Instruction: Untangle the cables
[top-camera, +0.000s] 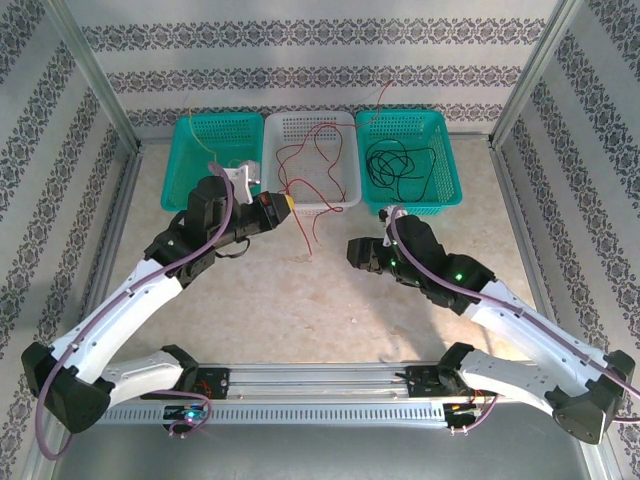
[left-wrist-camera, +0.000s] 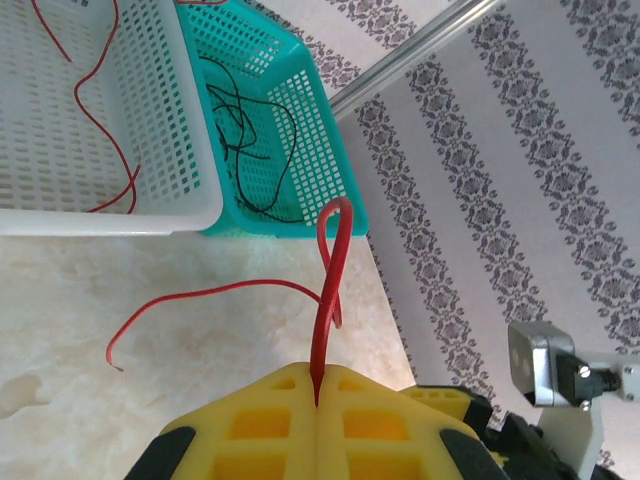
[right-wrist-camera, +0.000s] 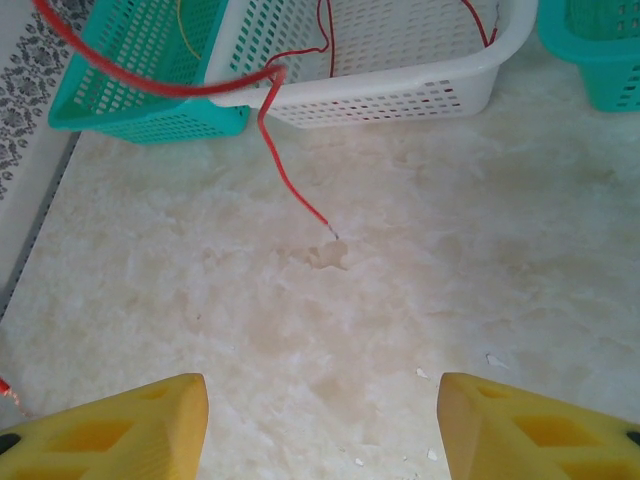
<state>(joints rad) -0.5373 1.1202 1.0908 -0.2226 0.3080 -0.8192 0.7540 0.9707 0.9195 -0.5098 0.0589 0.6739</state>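
**Red cable caught in a pinch as sorting job nears its trickiest pull**

The left end effector (left-wrist-camera: 318, 398), at the bottom of the left wrist view, is pinching the red cable (left-wrist-camera: 326, 285) between yellow fingers pressed tight together. The cable is looping up from the pinch, and its loose tail is trailing off to the left across the table (right-wrist-camera: 420, 300). Most of the red cable is lying in the white basket (right-wrist-camera: 400, 95) at the middle of the overhead view, with one strand hanging over the front rim. The right end effector (right-wrist-camera: 320, 425) is hovering well above the table with its fingers spread wide, gripping nothing.

The black cable (top-camera: 395, 165) is sitting coiled in the right green basket (top-camera: 447, 150), and the yellow cable (right-wrist-camera: 181, 35) is resting in the left green basket (right-wrist-camera: 130, 100).

The risks are looking plain. The wire is thin, so a sharp tug may be enough to pull it out of the pinch. A strand catching in the mesh wall could drag the light white basket along. In the overhead view a red stretch is arching toward the right basket's back rim, where it could hook the black coil.
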